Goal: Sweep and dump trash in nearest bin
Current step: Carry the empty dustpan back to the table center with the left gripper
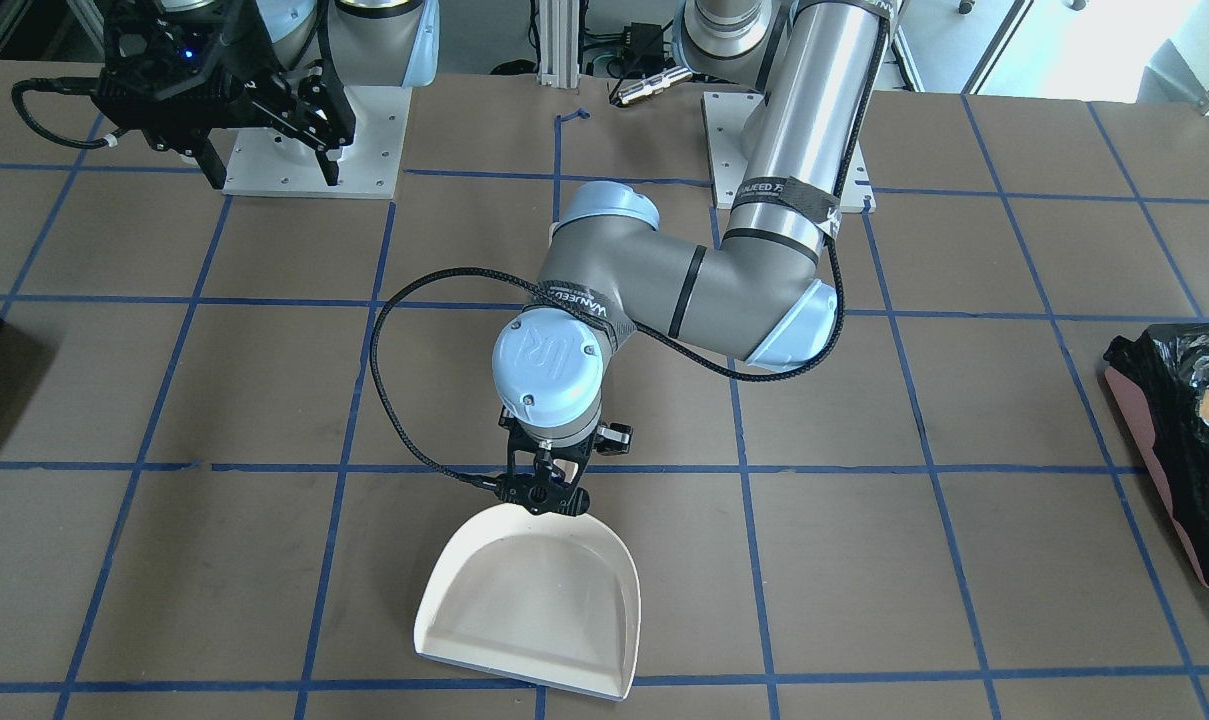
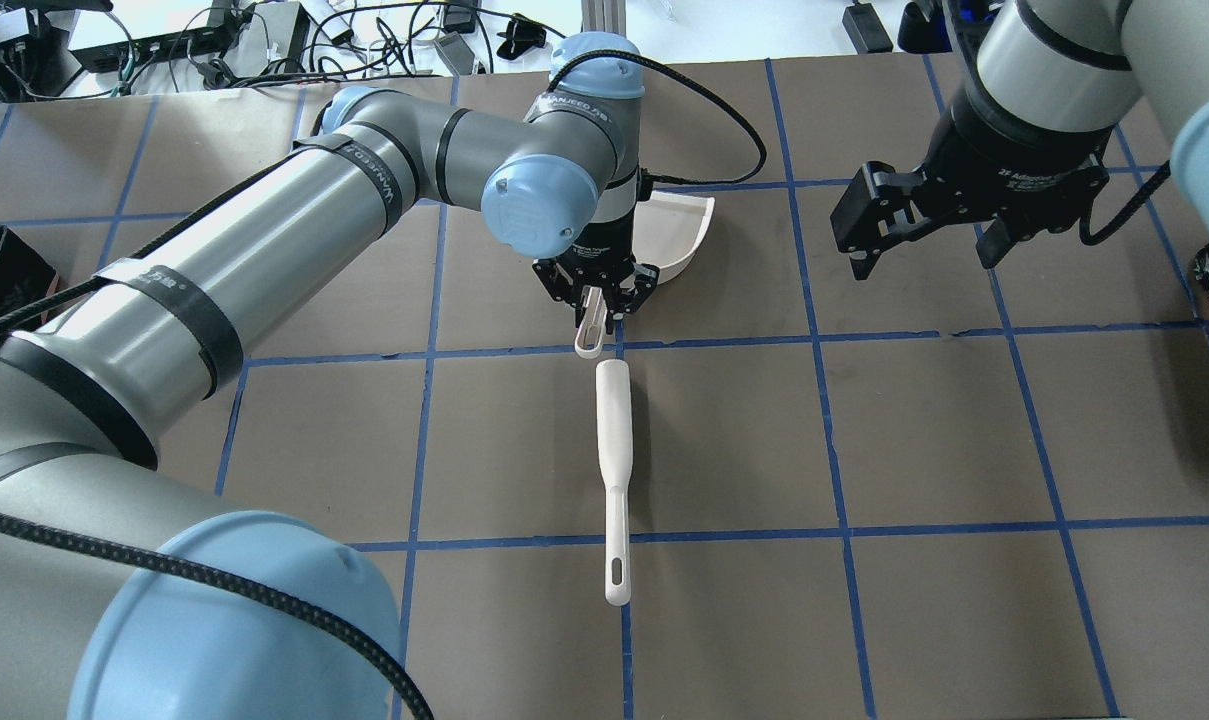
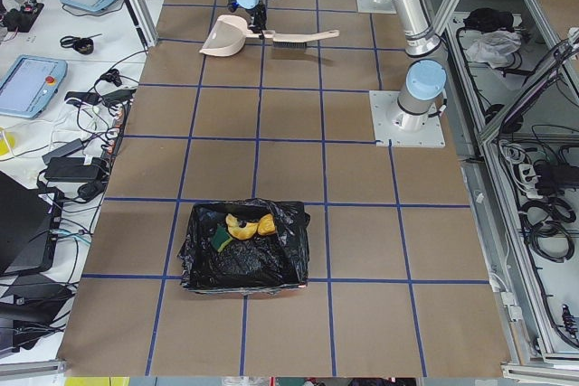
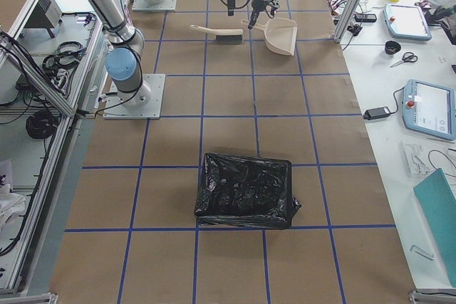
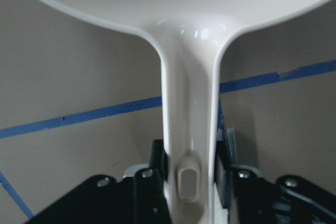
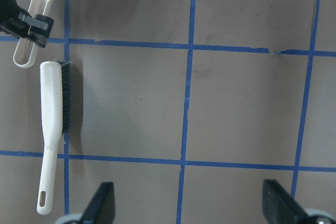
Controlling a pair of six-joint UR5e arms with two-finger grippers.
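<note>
The bin [image 3: 244,255] with pink sides and a black bag stands at the table's left end and also shows in the front view [image 1: 1179,420]. In it lie the yellow-and-green sponge [image 3: 222,240], the pale crescent piece [image 3: 239,226] and the golden-brown lump [image 3: 268,223]. My left gripper [image 1: 542,492] is shut on the handle [image 5: 189,108] of the white dustpan [image 1: 534,610], which it holds empty above the table. My right gripper [image 2: 926,258] hangs open and empty above the table, apart from the dustpan.
A white hand brush [image 2: 614,450] lies on the table just behind the dustpan handle and shows in the right wrist view [image 6: 52,124]. A second bin lined with a black bag [image 4: 246,190] stands at the table's right end.
</note>
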